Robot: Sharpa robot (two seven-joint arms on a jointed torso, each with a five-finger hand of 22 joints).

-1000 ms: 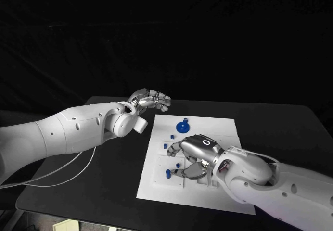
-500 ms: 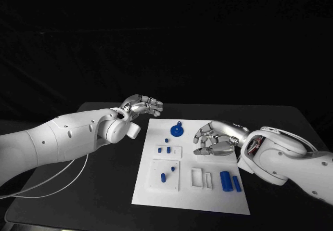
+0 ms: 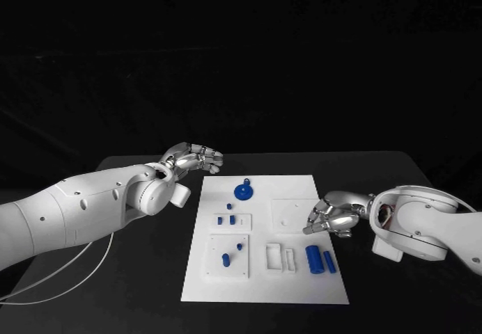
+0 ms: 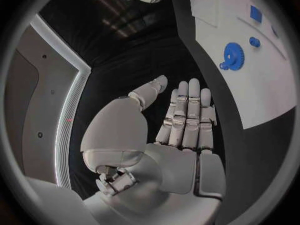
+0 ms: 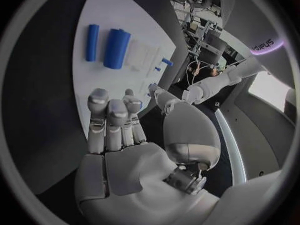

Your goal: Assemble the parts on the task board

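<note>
The white board (image 3: 301, 282) lies in the lower middle of the head view, with a blue gear (image 3: 243, 190) near its top edge and two blue cylinders (image 3: 320, 259) at lower right. The left hand (image 3: 193, 158) hovers off its upper left corner, fingers apart, empty. The right hand (image 3: 332, 216) hangs at its right edge, fingers apart, holding nothing.

The head view looks down from above at the whole task board (image 3: 263, 278). Each wrist view sits close behind its own hand, facing out over that board. All three show the board; the blue gear (image 4: 232, 55) is probably shared too.
</note>
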